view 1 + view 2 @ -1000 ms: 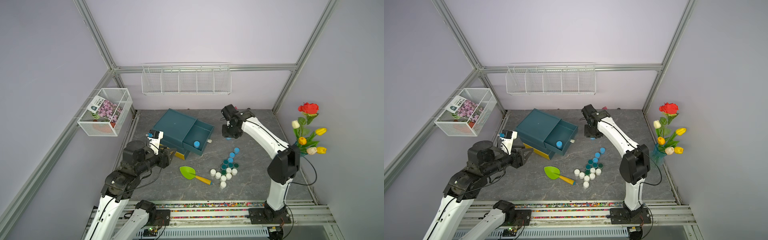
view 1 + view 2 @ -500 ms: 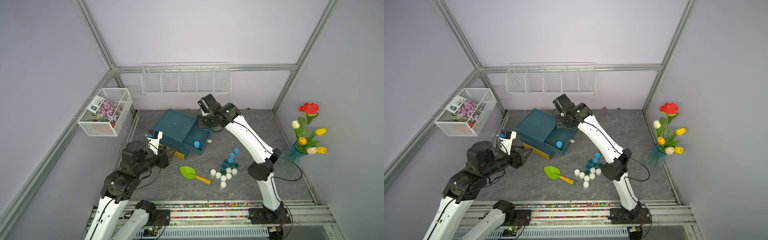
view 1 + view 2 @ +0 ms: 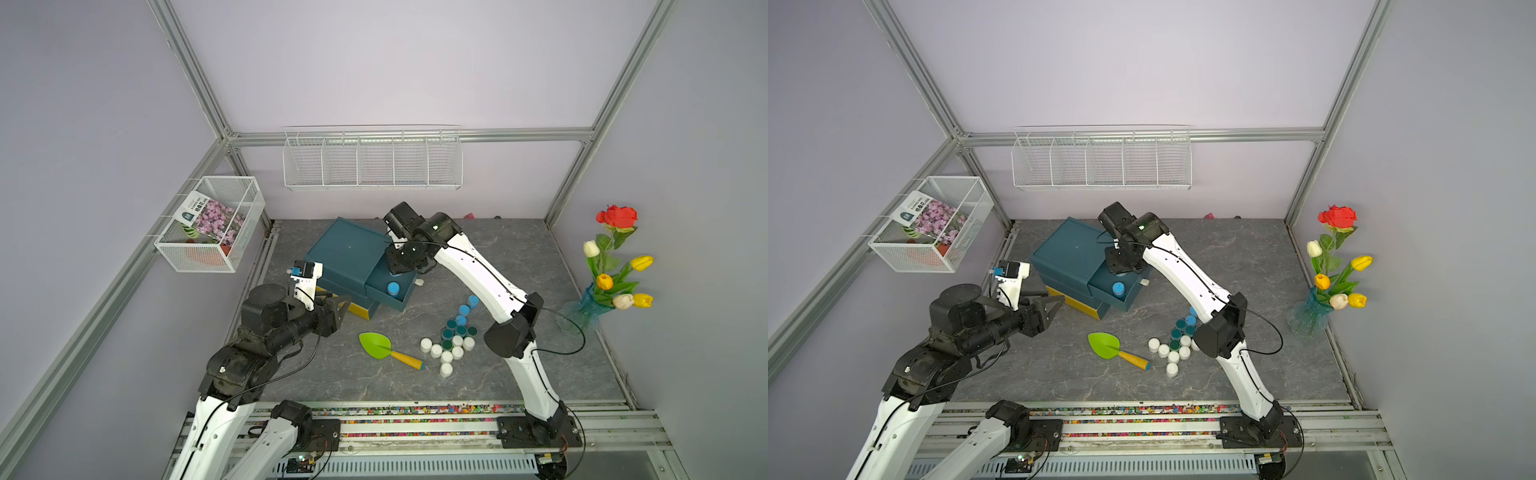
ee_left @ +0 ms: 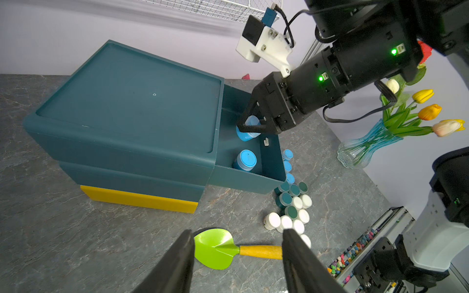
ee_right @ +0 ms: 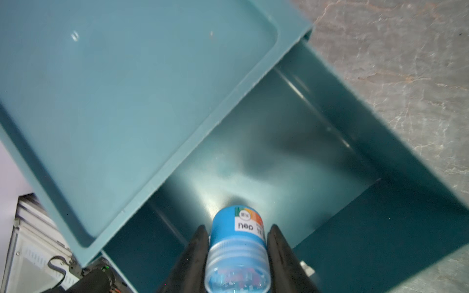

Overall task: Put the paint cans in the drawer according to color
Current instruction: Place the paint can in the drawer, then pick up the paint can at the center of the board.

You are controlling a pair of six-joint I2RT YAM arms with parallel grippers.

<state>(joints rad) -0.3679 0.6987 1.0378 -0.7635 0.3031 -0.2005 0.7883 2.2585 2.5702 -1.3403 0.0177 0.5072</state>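
Clamping blue can [image 5: 237, 256], right hand [image 5: 237, 228], over drawer [image 5: 330, 165]

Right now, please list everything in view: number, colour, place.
cabinet: one, teal, yellow bottom drawer, back left of table; top drawer open
light blue cans: five; three on table, one standing in top drawer, one held over it
teal cans: five, beside the blue ones
white cans: seven, same cluster
trowel: one, green and yellow, before the cabinet
vase: one, bluish, mixed flowers, right edge
wire basket: one, white, left wall
wire rack: one, white, back wall
pebbles: many, mixed colours, front rail
right tool: black, shut on the held can
left tool: black, open, empty, beside the cabinet
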